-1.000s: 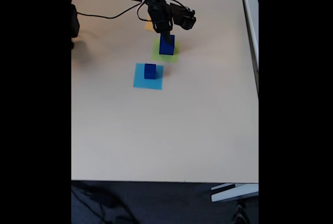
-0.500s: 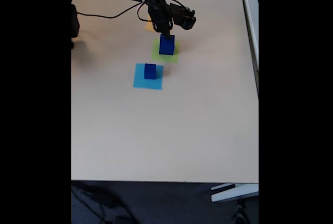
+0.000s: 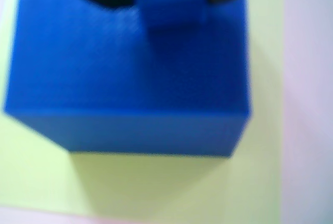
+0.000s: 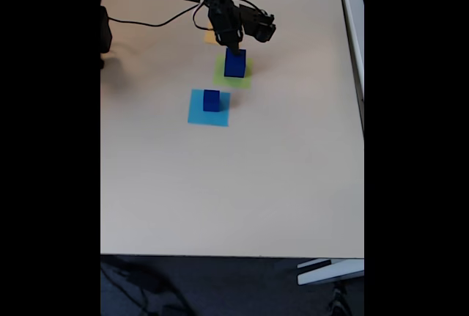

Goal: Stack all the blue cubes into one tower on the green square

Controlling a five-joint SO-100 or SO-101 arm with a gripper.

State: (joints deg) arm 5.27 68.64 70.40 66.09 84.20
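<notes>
While the wrist view is blurred, it shows a large blue cube (image 3: 125, 78) resting on the green square (image 3: 156, 187), with a small blue cube (image 3: 169, 3) on its top between dark fingers; whether they grip it I cannot tell. Seen from the fixed view, nothing has shifted since a second ago: the gripper (image 4: 234, 48) hangs over the cube on the green square (image 4: 222, 75), another cube (image 4: 212, 100) sits on the light blue square (image 4: 196, 114), and bare table (image 4: 242, 191) lies open toward the near edge.
</notes>
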